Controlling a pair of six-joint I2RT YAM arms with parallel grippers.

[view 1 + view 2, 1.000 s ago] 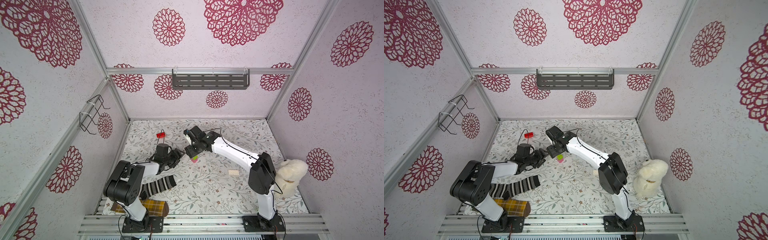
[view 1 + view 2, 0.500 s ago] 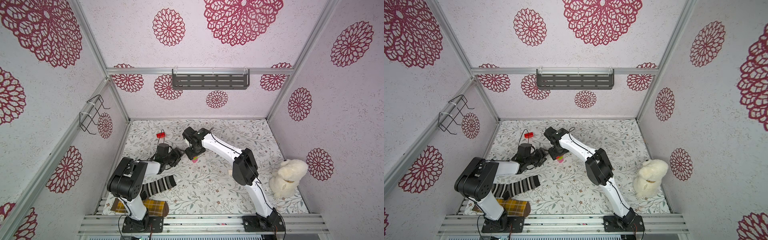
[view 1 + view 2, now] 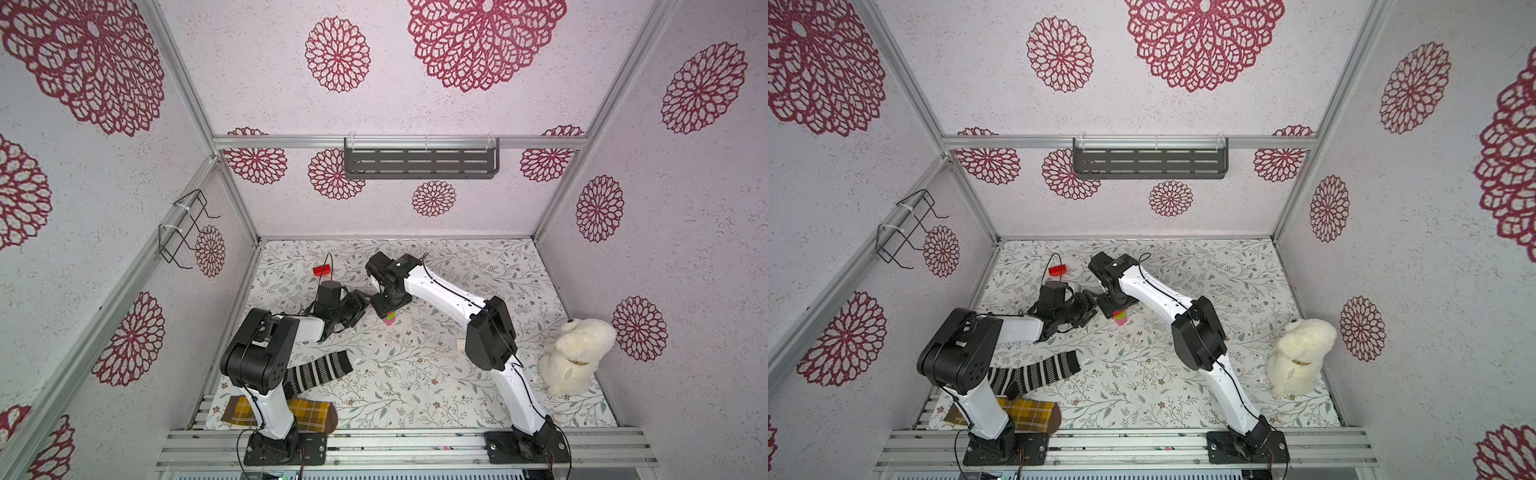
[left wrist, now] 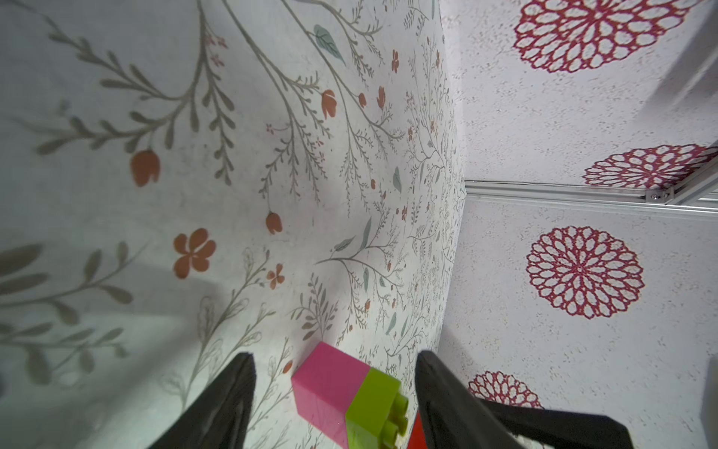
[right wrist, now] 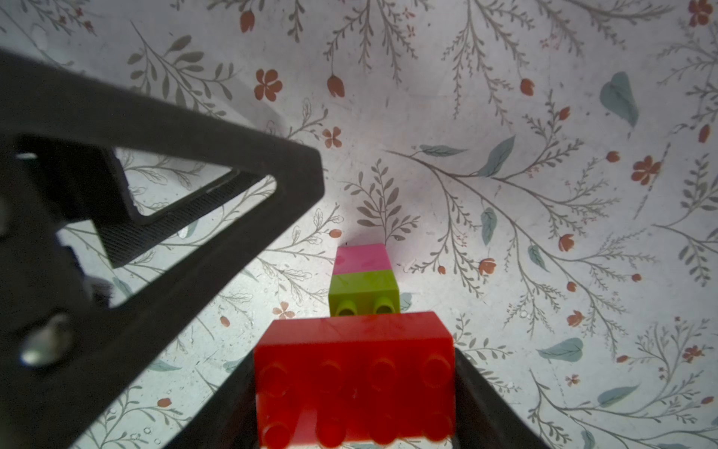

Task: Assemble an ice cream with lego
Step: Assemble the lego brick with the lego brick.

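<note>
The ice cream (image 5: 363, 272), just a lime-green plastic brick (image 5: 363, 289) atop a pink one (image 5: 363, 258), is standing on the floral desk (image 5: 505, 97). The left gripper (image 4: 335, 355) is flanking it, spread and not touching, seemingly as a brace. The right gripper (image 5: 353, 369) is pinching a red oblong brick (image 5: 353, 342) just over its studs.

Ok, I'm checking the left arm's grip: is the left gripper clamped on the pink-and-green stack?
No: the left gripper is open, with table showing between one finger and the pink-and-green stack.

Robot lab enclosure: aluminium frame (image 3: 291, 142), wallpapered panels (image 3: 257, 62), floral tabletop (image 3: 415, 374), mounting rail (image 3: 407, 444).
</note>
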